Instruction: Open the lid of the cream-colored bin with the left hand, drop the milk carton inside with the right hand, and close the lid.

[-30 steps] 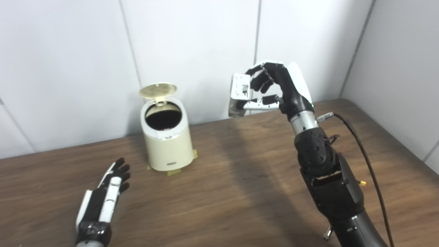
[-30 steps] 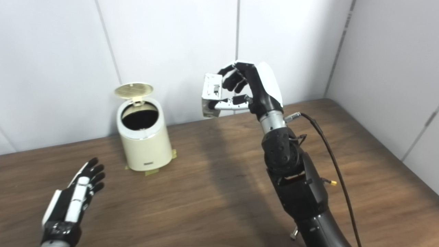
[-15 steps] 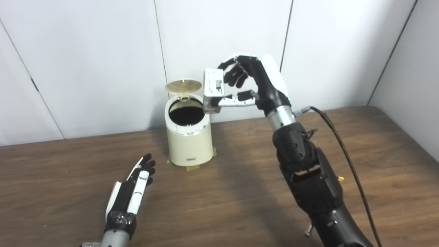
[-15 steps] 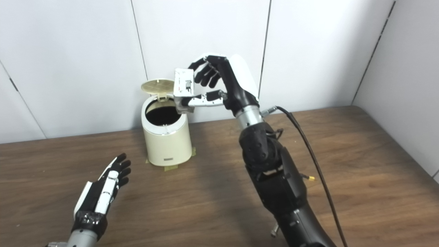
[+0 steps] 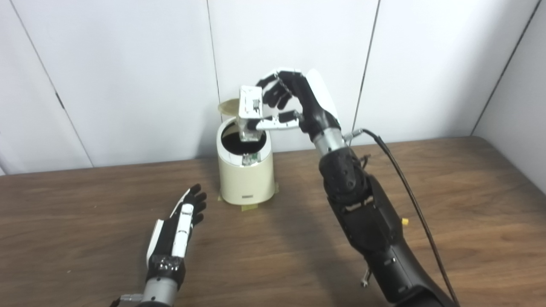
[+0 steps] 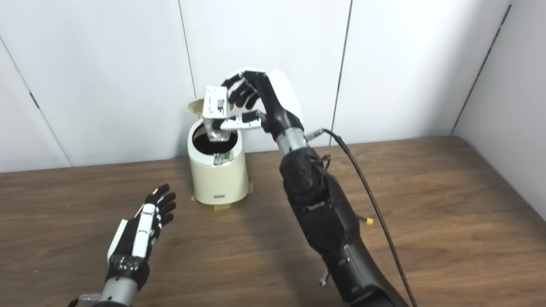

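Milk carton [image 5: 251, 111] is up in the air right over the mouth of the bin, pinched by the right hand [image 5: 298, 102]. It's a small white carton with dark print on the side facing us, and its lower end hangs just above the dark opening, maybe dipping a bit past the rim, hard to tell from here. The right hand's fingers [image 6: 241, 91] are curled around the top of it with the thumb pressing in from below, so it's a solid hold.

One bin [image 6: 219, 179], cream-colored, round, sitting on the tabletop [image 5: 298, 238] toward the far side near the wall. Its lid [image 5: 228, 106] is flipped up at the back, mostly hidden behind the carton. Yellowish tape patches poke out at the bin's base.

Left hand [image 5: 177, 228] hovers low over the tabletop, nearer to us and left of the bin, well apart from it. Its fingers are stretched out pretty flat, slightly spread, holding nothing.

One black cable [image 5: 409, 192] runs from the right wrist down along the right arm. Plain white panel walls behind everything.
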Robot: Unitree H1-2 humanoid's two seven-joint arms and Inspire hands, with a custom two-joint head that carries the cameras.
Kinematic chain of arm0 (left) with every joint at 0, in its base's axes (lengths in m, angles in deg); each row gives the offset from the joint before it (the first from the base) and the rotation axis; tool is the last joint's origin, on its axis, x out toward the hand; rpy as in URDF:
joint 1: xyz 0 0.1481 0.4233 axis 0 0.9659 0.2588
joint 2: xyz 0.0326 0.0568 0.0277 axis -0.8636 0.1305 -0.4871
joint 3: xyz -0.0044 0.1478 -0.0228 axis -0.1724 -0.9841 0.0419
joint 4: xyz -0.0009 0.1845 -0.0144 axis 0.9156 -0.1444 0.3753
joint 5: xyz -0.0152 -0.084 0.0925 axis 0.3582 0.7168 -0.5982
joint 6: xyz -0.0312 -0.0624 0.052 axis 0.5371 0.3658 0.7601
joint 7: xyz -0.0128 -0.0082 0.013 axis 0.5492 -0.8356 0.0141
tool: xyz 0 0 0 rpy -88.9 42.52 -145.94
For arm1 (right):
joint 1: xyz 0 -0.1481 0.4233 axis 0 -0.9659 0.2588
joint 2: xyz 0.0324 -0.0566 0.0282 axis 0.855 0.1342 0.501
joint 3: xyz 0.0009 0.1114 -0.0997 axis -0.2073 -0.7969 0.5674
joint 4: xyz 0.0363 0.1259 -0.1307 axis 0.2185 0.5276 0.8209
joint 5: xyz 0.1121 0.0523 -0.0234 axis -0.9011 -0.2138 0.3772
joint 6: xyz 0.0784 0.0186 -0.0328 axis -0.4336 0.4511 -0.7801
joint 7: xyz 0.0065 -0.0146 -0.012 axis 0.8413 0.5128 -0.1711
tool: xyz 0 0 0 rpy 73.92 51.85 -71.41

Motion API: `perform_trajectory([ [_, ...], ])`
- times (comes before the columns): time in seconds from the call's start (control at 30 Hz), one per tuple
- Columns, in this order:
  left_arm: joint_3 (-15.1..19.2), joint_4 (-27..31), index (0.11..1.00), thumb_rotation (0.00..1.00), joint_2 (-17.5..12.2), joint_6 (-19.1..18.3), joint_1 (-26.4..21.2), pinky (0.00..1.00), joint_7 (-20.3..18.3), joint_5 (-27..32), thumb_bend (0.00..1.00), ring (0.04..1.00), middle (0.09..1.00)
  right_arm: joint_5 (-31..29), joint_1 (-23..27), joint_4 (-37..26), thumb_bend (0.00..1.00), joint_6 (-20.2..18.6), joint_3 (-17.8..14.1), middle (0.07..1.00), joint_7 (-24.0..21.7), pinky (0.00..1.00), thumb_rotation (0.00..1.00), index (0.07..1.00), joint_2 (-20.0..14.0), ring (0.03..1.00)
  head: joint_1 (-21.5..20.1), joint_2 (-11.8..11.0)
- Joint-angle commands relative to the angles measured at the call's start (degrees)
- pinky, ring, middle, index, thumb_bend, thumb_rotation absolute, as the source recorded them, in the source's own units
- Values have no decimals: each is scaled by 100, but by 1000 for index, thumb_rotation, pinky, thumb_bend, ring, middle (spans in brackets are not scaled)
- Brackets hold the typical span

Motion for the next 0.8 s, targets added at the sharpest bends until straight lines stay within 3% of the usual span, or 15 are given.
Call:
perform_trajectory([
  [0.0,6,219,935,1000,78,56,-118,908,66,40,594,910,909,-62,403,7,520,387,-31,499,244,351,0,494,79,415,-8,2],
  [0.27,-76,280,941,1000,107,72,-67,903,75,-15,573,914,915,-137,523,531,520,705,9,504,327,370,0,482,151,426,98,4],
  [0.77,-122,393,940,1000,130,7,-62,899,86,-26,573,915,921,-97,581,989,520,888,10,500,658,361,0,490,215,419,111,30],
])
